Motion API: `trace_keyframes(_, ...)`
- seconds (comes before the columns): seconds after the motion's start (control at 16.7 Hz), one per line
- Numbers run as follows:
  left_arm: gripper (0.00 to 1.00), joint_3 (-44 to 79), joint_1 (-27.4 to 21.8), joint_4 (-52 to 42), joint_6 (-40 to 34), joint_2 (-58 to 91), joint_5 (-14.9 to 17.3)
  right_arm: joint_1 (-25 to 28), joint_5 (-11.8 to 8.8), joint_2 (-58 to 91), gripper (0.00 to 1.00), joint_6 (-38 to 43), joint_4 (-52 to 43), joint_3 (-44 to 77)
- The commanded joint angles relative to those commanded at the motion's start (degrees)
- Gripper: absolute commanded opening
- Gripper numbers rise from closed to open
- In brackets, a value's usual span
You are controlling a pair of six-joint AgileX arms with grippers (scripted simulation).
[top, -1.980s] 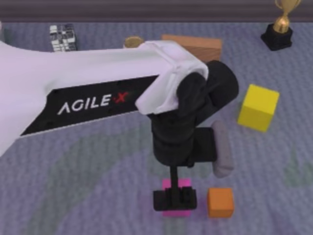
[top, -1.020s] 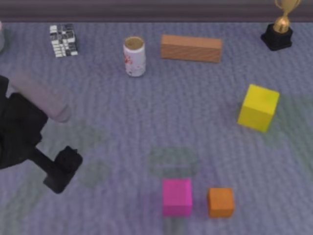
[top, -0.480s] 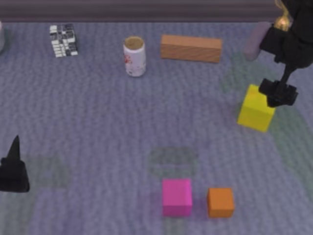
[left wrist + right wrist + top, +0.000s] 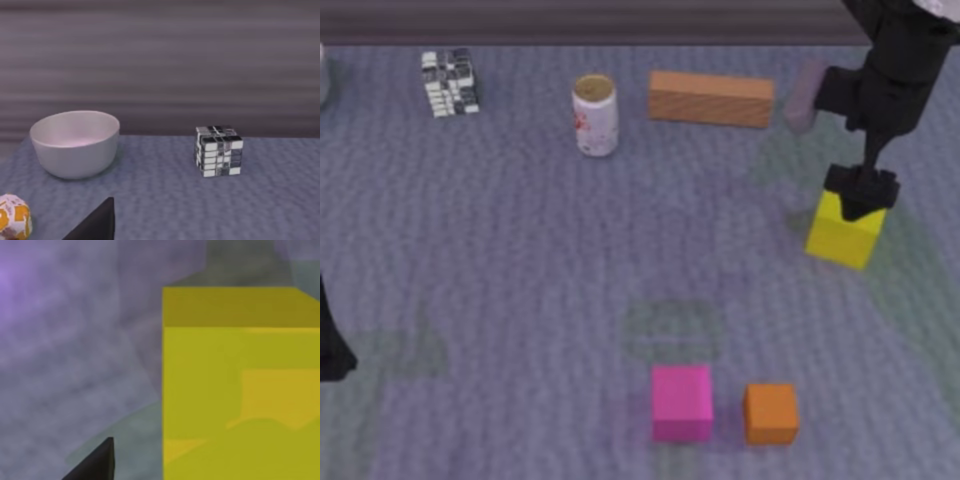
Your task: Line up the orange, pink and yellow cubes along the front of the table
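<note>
**A:** Where is the right gripper (image 4: pixel 861 190)?

**B:** Directly over the yellow cube (image 4: pixel 847 232), its black tip covering the cube's far upper edge in the top view. Whether the fingers are spread or closed I cannot tell; they merge into one dark shape there. The right wrist view shows the yellow cube (image 4: pixel 240 385) filling most of the picture, with one dark finger (image 4: pixel 95 462) tip off to the side, apart from the cube's face.

**A:** And the other cubes?

**B:** Taking the yellow cube as the mark: the orange cube (image 4: pixel 770 413) sits nearer the front of the table (image 4: pixel 500 250) and a little to the left. The pink cube (image 4: pixel 681 402) stands just beside the orange one, on its left, with a narrow gap between them. Both rest flat.

**A:** What lies behind?

**B:** The wooden block (image 4: pixel 711 98) is toward the back, left of the yellow cube. A can (image 4: pixel 594 115) stands upright farther left, and the patterned cube (image 4: pixel 449 82) farther still.

**A:** The left arm?

**B:** Only a dark sliver of the left gripper (image 4: pixel 332 345) shows at the table's left edge, well apart from every cube; its opening cannot be judged. Its wrist view takes in a white bowl (image 4: pixel 75 142) and the patterned cube (image 4: pixel 218 150).
</note>
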Motion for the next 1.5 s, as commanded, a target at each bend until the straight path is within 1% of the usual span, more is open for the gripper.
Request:
trace_keyframes(0.3, 1.0, 0.0, 0.0, 0.0, 0.0, 0.0, 0.0, -0.2, 0.0, 0.1, 1.0, 0.0, 1.1, -1.1)
trace_keyframes(0.42, 1.0, 0.0, 0.0, 0.0, 0.0, 0.0, 0.0, -0.1, 0.0, 1.0, 1.0, 0.0, 4.4, -3.7)
trace_keyframes(0.6, 1.0, 0.0, 0.0, 0.0, 0.0, 0.0, 0.0, 0.0, 0.0, 2.9, 1.0, 0.1, 12.4, -8.8)
trace_keyframes(0.72, 1.0, 0.0, 0.0, 0.0, 0.0, 0.0, 0.0, 0.1, 0.0, 4.0, 1.0, 0.2, 16.1, -11.7)
trace_keyframes(1.02, 1.0, 0.0, 0.0, 0.0, 0.0, 0.0, 0.0, 0.1, 0.1, 4.6, 1.0, 0.1, 17.4, -12.8)
trace_keyframes(1.5, 1.0, 0.0, 0.0, 0.0, 0.0, 0.0, 0.0, 0.1, 0.1, 4.6, 0.4, 0.1, 17.4, -12.8)
